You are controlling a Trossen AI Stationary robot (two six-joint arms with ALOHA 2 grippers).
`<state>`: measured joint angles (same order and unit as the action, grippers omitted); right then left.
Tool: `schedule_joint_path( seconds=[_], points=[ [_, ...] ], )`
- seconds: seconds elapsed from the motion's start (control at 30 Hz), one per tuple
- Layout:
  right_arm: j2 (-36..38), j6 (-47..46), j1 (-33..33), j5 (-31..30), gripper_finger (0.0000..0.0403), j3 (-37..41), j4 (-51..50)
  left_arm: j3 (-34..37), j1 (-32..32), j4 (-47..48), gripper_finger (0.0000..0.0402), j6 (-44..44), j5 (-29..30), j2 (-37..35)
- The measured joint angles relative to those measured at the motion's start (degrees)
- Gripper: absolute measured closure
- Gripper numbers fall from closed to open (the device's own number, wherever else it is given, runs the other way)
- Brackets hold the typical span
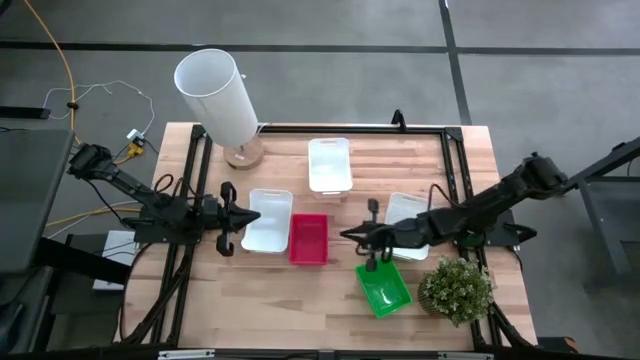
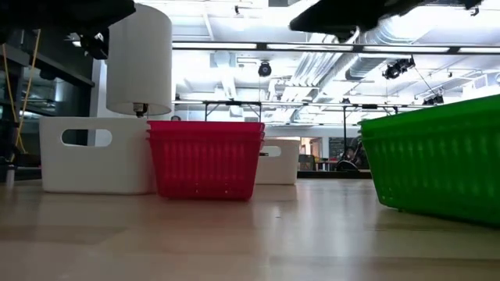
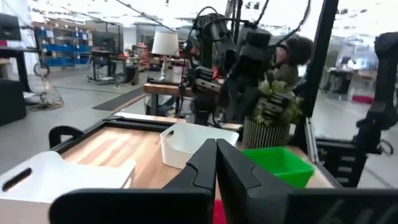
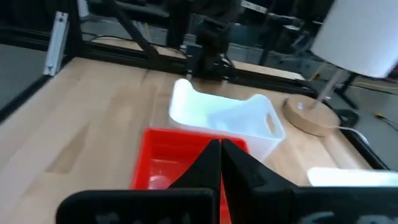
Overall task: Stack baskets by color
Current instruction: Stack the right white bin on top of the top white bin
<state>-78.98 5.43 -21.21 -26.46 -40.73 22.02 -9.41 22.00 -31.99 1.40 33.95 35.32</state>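
High view: both jaws pinched shut, empty, hovering beside the baskets.
Left gripper (image 1: 252, 216) faces the white basket (image 1: 268, 221) touching the red stack (image 1: 309, 239); right gripper (image 1: 350, 235) sits between red and green basket (image 1: 384, 287). Likely light, stiff, slick plastic; grip a rim wall.

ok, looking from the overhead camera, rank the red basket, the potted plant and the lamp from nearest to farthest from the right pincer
1. Red basket: just left of the right pincer, at table centre.
2. Potted plant: near the front right corner.
3. Lamp: back left corner, farthest.
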Motion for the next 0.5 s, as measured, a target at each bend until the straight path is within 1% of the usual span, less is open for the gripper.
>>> schedule_joint_path(
  seconds=[0.1, 0.17, 0.27, 0.33, 0.4, 0.5],
  points=[
    [3.5, -0.7, -0.2, -3.3, 0.0403, 5.9, 4.5, 0.0, 2.1, -0.1, 0.0401, -1.6, 4.1, -0.9],
    [6.9, -1.1, 0.1, -4.5, 0.0403, 11.1, 10.8, 0.0, 3.7, 0.1, 0.0401, -3.1, 6.6, -1.8],
    [12.3, -1.5, 0.6, -4.4, 0.0403, 19.0, 21.4, 0.0, 6.3, 0.4, 0.0401, -5.3, 9.0, -3.3],
    [14.7, -2.1, 0.7, -3.6, 0.0403, 23.1, 26.3, 0.0, 7.9, 0.9, 0.0401, -6.5, 11.2, -4.1],
    [16.1, -2.3, 0.7, -3.3, 0.0403, 25.5, 28.9, 0.0, 9.0, 1.2, 0.0401, -7.3, 13.1, -4.6],
    [16.5, -3.3, 1.0, -3.0, 0.0403, 25.8, 29.7, 0.0, 9.7, 2.2, 0.0401, -7.3, 13.9, -4.6]
  ],
)
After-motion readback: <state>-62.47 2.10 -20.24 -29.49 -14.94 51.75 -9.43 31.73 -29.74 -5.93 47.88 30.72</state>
